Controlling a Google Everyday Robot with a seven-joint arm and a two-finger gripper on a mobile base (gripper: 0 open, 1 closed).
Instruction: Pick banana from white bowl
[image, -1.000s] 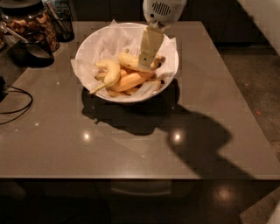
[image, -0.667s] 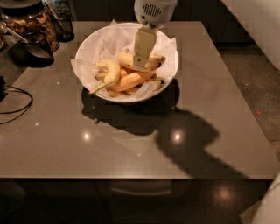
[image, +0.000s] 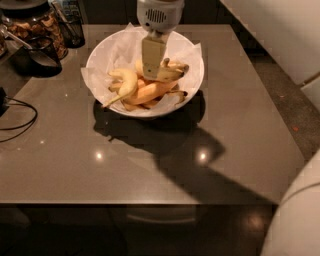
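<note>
The white bowl (image: 192, 87) stands at the back middle of the brown table, lined with crumpled white paper. In it lie the plump pale-yellow banana (image: 172, 73), a small hooked banana with a thin stem (image: 125, 83), and orange-toned bananas (image: 150, 93). My gripper (image: 151, 75) hangs straight down from its white wrist into the bowl. Its tip is at the left end of the plump banana and covers that end.
A jar of snacks (image: 35, 25), a dark glass (image: 71, 27) and a black scoop cup (image: 37, 55) stand at the back left. A black cable (image: 17, 120) lies at the left edge. A white robot part (image: 300, 215) fills the lower right corner.
My gripper has moved left over the bowl, from the banana's right side to its left end. The fruit and the bowl have not moved.
</note>
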